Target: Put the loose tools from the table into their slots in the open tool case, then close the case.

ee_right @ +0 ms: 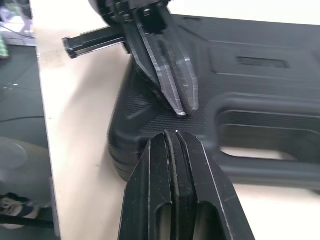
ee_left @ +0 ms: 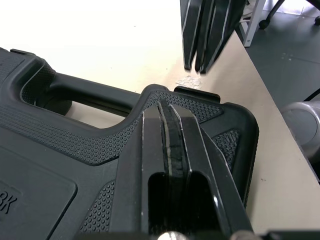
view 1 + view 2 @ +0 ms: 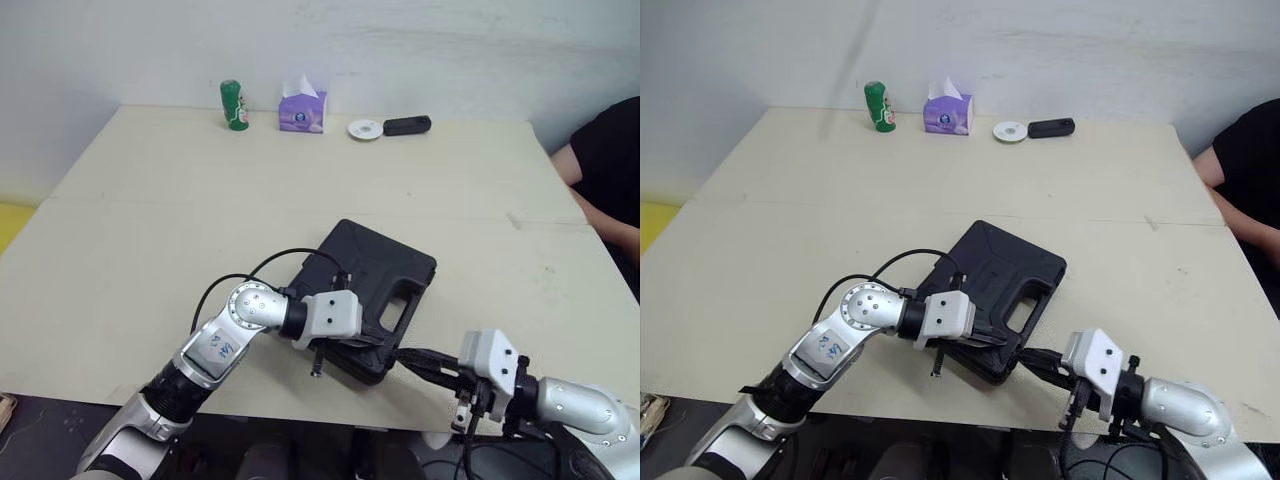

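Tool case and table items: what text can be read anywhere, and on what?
"3K" or "8K", cut by the picture edge: embossed on the tool case lid.
Too blurred to read: embossed plate on the case.
Too small to read: print on the green can and purple tissue box.

Head stereo pair high above the table (image 3: 200, 220), wrist cameras close on one tool case (image 2: 75, 150) corner.

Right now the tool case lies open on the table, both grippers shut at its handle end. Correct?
Not quite: the tool case is closed, lid down, as the left eye view shows. The left gripper and right gripper are both shut at its handle end.
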Controlling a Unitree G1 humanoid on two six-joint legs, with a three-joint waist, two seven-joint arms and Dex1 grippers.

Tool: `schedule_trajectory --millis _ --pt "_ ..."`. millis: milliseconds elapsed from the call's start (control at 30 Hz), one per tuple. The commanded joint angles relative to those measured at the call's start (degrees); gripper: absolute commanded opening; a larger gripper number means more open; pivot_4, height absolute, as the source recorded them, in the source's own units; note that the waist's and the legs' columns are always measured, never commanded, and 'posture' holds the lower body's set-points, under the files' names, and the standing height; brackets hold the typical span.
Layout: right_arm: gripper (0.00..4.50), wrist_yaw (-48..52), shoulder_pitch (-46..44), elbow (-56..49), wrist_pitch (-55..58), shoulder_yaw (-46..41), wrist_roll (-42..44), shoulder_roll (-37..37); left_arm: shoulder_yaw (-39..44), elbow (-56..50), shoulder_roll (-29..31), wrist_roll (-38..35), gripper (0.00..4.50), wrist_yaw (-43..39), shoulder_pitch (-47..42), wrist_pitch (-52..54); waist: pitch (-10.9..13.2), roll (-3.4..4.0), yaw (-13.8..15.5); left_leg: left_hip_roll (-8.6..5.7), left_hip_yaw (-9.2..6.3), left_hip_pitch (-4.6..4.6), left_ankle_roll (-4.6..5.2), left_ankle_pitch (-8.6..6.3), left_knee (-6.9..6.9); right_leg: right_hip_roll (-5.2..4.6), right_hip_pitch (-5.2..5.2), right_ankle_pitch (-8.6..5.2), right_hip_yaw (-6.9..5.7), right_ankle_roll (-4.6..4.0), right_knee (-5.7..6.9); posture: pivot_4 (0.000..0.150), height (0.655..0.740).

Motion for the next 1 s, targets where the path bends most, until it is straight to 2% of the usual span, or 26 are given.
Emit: schedule_trajectory --millis 33,167,333,433,500,567,600,633,700,767,867,900,933,1000 --pt "0.00 2.42 3.04 -1.83 -3.19 -3.79 0.31 -1.35 -3.49 8.33 3.03 5.09 0.03 -0.20 4.38 1.24 0.01 0.03 0.00 0.00 -0.01 0.00 0.00 0.00 0.00 0.01 -0.02 -0.04 0.00 0.07 0.02 0.150 0.7400" --pt "0.00 4.10 6.60 -0.74 -5.45 -7.63 -0.12 -2.11 0.98 6.27 2.34 0.95 0.03 -1.00 5.35 -2.80 0.09 0.17 -0.05 -0.02 -0.04 0.02 -0.02 0.00 -0.02 0.01 -0.14 -0.09 -0.01 0.17 0.09 0.150 0.7400" --pt "0.00 4.24 6.96 0.50 -6.75 -7.71 -0.64 -1.71 4.35 5.07 3.57 -1.94 0.03 -4.44 5.45 -6.83 0.56 0.45 -0.23 -0.01 -0.04 -0.01 -0.08 0.04 0.01 0.04 -0.42 -0.03 -0.06 0.07 0.33 0.150 0.7400" --pt "0.00 4.64 6.83 1.68 -7.24 -9.40 -0.07 -1.87 10.25 5.57 2.50 -6.49 0.03 -5.21 4.40 -11.20 0.90 0.59 -0.21 0.04 0.01 -0.05 -0.12 0.08 0.00 0.14 -0.55 0.01 -0.05 -0.03 0.41 0.150 0.7400" --pt "0.00 6.57 7.52 3.34 -7.22 -14.03 2.27 -2.81 15.62 5.32 4.43 -9.96 0.03 -7.06 4.15 -13.44 1.08 0.67 -0.11 0.03 0.01 -0.23 -0.13 0.15 0.04 0.14 -0.82 0.02 -0.02 -0.07 0.53 0.150 0.7400" --pt "0.00 8.40 8.24 4.58 -6.83 -17.28 3.98 -3.43 18.94 5.28 6.36 -11.78 0.03 -8.25 4.49 -13.93 1.50 0.45 -0.09 0.04 0.05 -0.50 -0.02 0.39 0.07 0.18 -1.12 0.08 -0.01 -0.17 0.67 0.150 0.7400" --pt "0.51 8.91 8.62 5.00 -6.83 -18.09 4.22 -3.49 19.99 5.15 7.09 -12.20 0.51 -8.56 4.92 -14.18 1.67 0.29 -0.04 0.06 0.05 -0.56 -0.05 0.43 0.05 0.23 -1.18 0.10 -0.02 -0.19 0.69 0.150 0.7400" --pt "0.67 10.44 9.17 6.33 -7.25 -20.33 4.51 -4.24 23.12 4.19 9.18 -15.07 0.66 -9.04 5.89 -10.90 1.72 0.20 0.02 0.09 0.05 -0.64 -0.07 0.44 0.05 0.27 -1.23 0.10 -0.04 -0.20 0.67 0.150 0.7400" --pt "1.41 12.99 9.45 9.23 -8.68 -24.14 4.52 -5.51 28.35 3.31 12.24 -18.37 1.33 -8.71 7.53 -6.84 1.84 0.19 0.01 0.09 0.03 -0.86 -0.32 0.56 0.13 0.29 -1.32 0.10 -0.09 -0.19 0.62 0.150 0.7400" --pt "2.12 14.94 8.82 12.03 -10.28 -26.81 3.96 -6.45 32.24 4.17 14.81 -18.51 1.95 -8.28 9.38 -7.10 1.96 0.16 -0.11 0.08 0.07 -0.98 -0.28 0.54 0.21 0.29 -1.35 0.17 -0.10 -0.07 0.57 0.150 0.7400" --pt "3.53 16.99 6.83 16.57 -12.23 -29.87 3.63 -8.09 37.31 6.87 19.31 -17.58 3.28 -9.71 13.67 -8.83 2.16 0.08 -0.24 0.06 0.15 -1.00 -0.19 0.51 0.23 0.29 -1.30 0.23 -0.10 0.04 0.44 0.150 0.7400" --pt "4.13 17.42 6.23 17.75 -12.63 -30.54 3.57 -8.50 38.89 7.58 20.35 -17.59 3.83 -9.67 15.17 -8.67 2.23 0.10 -0.19 0.06 0.17 -0.99 -0.15 0.48 0.24 0.29 -1.30 0.23 -0.08 0.05 0.41 0.150 0.7400" --pt "4.50 17.90 5.38 19.14 -13.09 -31.26 3.30 -9.25 41.17 9.13 21.64 -17.16 4.30 -9.85 17.14 -9.81 2.27 0.11 -0.17 0.05 0.19 -0.98 -0.12 0.43 0.24 0.28 -1.30 0.24 -0.06 0.05 0.32 0.150 0.7400" --pt "4.50 18.79 3.87 21.72 -13.67 -32.48 2.86 -10.63 45.55 11.87 23.59 -16.27 4.44 -9.41 20.52 -11.63 2.50 0.13 -0.17 0.06 0.19 -0.97 -0.13 0.37 0.24 0.27 -1.32 0.24 -0.04 0.05 0.34 0.150 0.7400"
